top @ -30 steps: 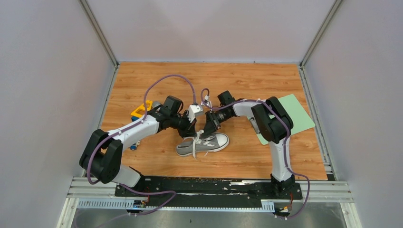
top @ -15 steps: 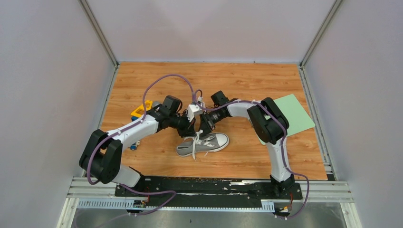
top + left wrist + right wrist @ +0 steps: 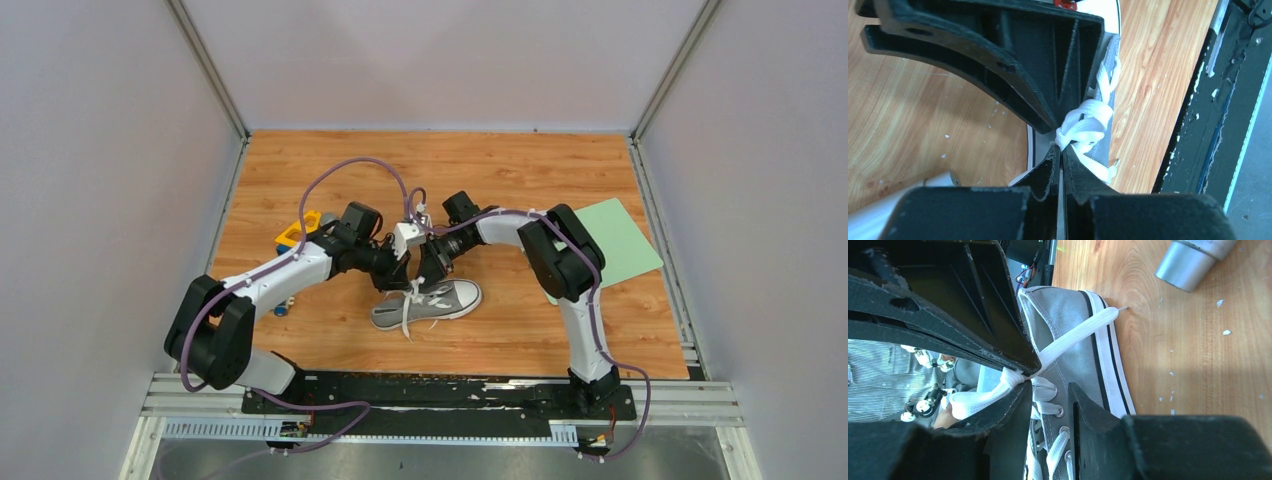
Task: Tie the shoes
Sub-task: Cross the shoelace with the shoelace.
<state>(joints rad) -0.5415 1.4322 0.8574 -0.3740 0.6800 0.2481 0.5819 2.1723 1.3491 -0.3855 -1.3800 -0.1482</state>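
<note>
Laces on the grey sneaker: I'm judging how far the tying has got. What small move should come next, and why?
Probably close the right hand on the laces beside the knot. The left hand pinches them at the knot above the sneaker, while the right hand's jaws stand apart next to it, gripping nothing visible.

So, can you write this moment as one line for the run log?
left pincer: shut on white lace | right pincer: open, over grey sneaker | one lace end: loose over sneaker's side
</note>
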